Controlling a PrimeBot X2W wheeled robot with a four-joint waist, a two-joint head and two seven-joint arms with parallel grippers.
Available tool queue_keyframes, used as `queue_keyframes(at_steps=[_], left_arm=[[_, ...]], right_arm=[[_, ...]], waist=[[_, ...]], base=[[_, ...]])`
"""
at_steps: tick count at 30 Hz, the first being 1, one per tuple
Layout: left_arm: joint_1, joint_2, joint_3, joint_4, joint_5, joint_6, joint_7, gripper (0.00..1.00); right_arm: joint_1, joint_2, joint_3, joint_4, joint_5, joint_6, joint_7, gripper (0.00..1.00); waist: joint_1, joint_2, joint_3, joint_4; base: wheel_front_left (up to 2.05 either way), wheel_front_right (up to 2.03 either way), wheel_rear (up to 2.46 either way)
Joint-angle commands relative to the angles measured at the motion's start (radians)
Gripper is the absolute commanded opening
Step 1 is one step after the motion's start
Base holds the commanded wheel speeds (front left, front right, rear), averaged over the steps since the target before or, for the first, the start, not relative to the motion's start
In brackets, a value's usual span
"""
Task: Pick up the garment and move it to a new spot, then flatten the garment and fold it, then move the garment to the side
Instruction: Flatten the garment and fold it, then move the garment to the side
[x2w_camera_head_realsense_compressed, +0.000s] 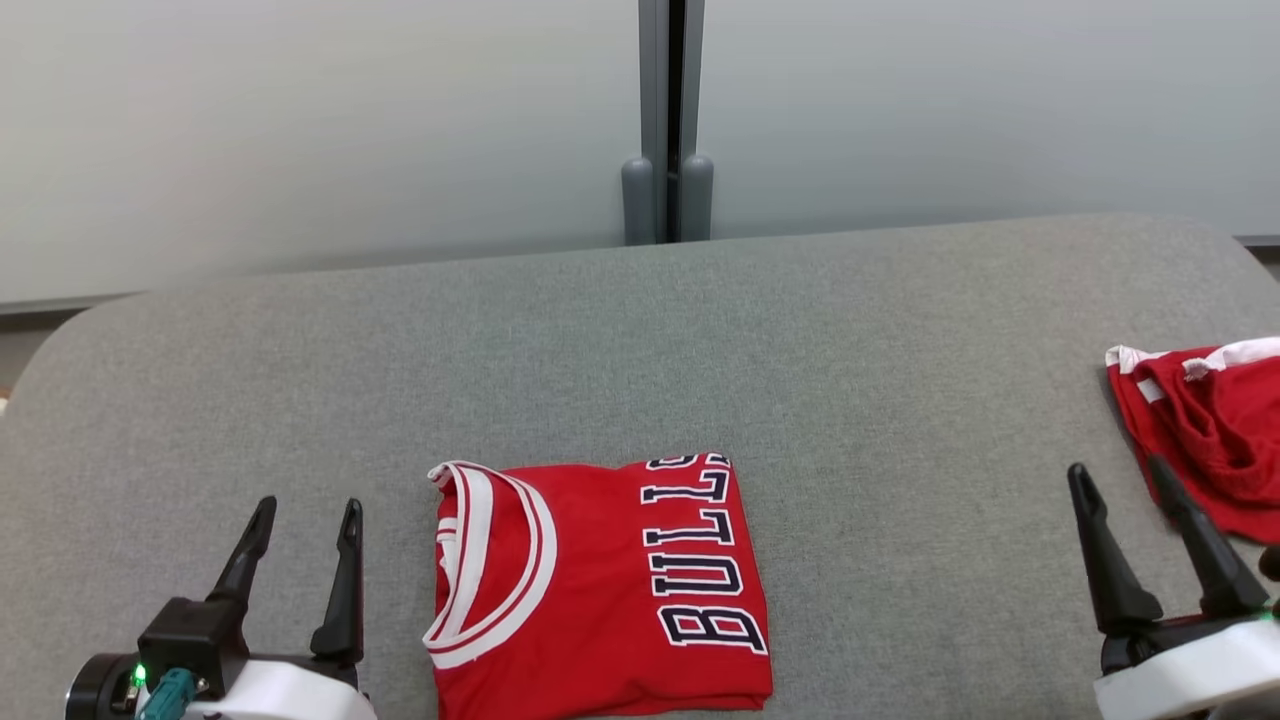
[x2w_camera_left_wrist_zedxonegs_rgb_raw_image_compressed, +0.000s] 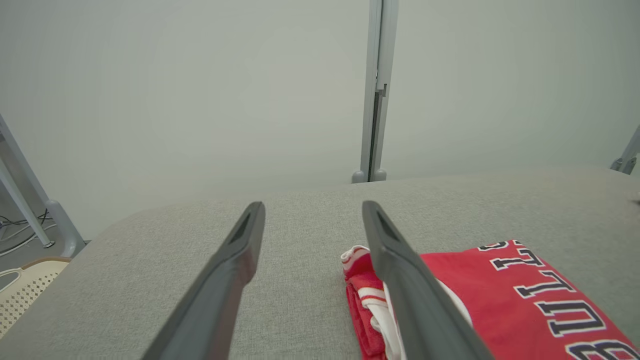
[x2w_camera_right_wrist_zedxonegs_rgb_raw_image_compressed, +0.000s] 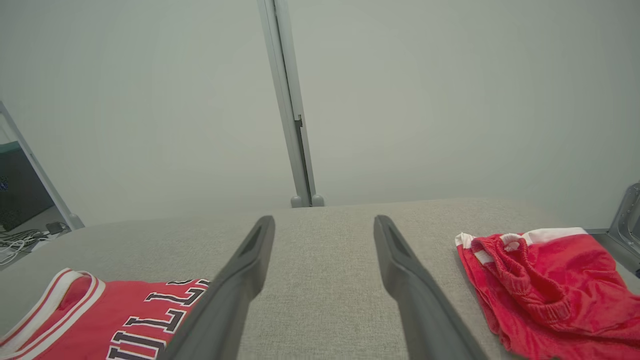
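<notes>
On the grey padded table (x2w_camera_head_realsense_compressed: 700, 330), seen from the head camera, you have the folded red jersey (x2w_camera_head_realsense_compressed: 600, 580) lying flat at the near edge, white-trimmed collar to the left and the lettering running up its right side. Your left gripper (x2w_camera_head_realsense_compressed: 308, 510) sits just left of it, fingers spread wide with nothing between them. Your right gripper (x2w_camera_head_realsense_compressed: 1118, 472) is well off to the right, equally wide and empty, with crumpled red shorts (x2w_camera_head_realsense_compressed: 1210, 430) just beyond it at the table's right edge.

Along the left wrist camera, you look between the parted fingers of the left gripper (x2w_camera_left_wrist_zedxonegs_rgb_raw_image_compressed: 314, 207) at bare table (x2w_camera_left_wrist_zedxonegs_rgb_raw_image_compressed: 150, 240). The jersey (x2w_camera_left_wrist_zedxonegs_rgb_raw_image_compressed: 525, 300) lies to the right, and its collar end passes behind the right-hand finger; you cannot tell whether they touch.

From the right wrist camera, the right gripper (x2w_camera_right_wrist_zedxonegs_rgb_raw_image_compressed: 325, 221) points over bare cloth, fingers apart, holding nothing. The jersey (x2w_camera_right_wrist_zedxonegs_rgb_raw_image_compressed: 100, 320) is at lower left, the shorts (x2w_camera_right_wrist_zedxonegs_rgb_raw_image_compressed: 550, 290) at right.
</notes>
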Motion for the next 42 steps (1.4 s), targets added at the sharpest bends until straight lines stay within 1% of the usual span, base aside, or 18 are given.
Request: queue_keyframes(at_steps=[1,10,24,32,35,37,42], left_arm=[[0.017,0.01,0.0,-0.005,-0.005,0.005,0.005,1.0],[0.05,0.021,0.003,-0.015,-0.016,0.014,0.014,1.0],[0.049,0.022,0.01,-0.02,-0.029,0.028,0.017,1.0],[0.036,0.023,0.016,-0.025,-0.045,0.025,0.018,1.0],[0.015,0.023,0.019,-0.033,-0.049,0.025,0.023,1.0],[-0.01,0.022,0.02,-0.044,-0.046,0.024,0.023,1.0],[-0.081,0.006,0.017,-0.05,-0.033,0.026,0.011,1.0]], right_arm=[[0.02,0.012,-0.005,-0.012,-0.011,0.0,0.012,1.0],[0.069,0.046,-0.033,-0.06,-0.043,0.0,0.051,1.0],[0.082,0.061,-0.045,-0.086,-0.064,0.0,0.077,1.0],[0.078,0.07,-0.056,-0.085,-0.071,0.0,0.087,1.0],[0.07,0.075,-0.055,-0.078,-0.071,0.0,0.093,1.0],[0.051,0.08,-0.054,-0.07,-0.073,0.0,0.092,1.0],[-0.018,0.099,0.008,0.015,-0.066,0.0,0.076,1.0]], waist=[[0.0,-0.0001,-0.017,-0.001],[0.0,-0.0001,-0.036,0.006],[0.0,-0.0001,-0.036,0.009],[0.0,-0.0001,-0.032,0.015],[0.0,-0.0001,-0.015,0.028],[0.0,-0.0001,0.018,0.043],[0.0,-0.0001,0.098,0.094]], base=[[0.0,0.0,0.0],[0.0,0.0,0.0],[0.0,0.0,0.0],[0.0,0.0,0.0],[0.0,0.0,0.0],[0.0,0.0,0.0],[0.0,0.0,0.0]])
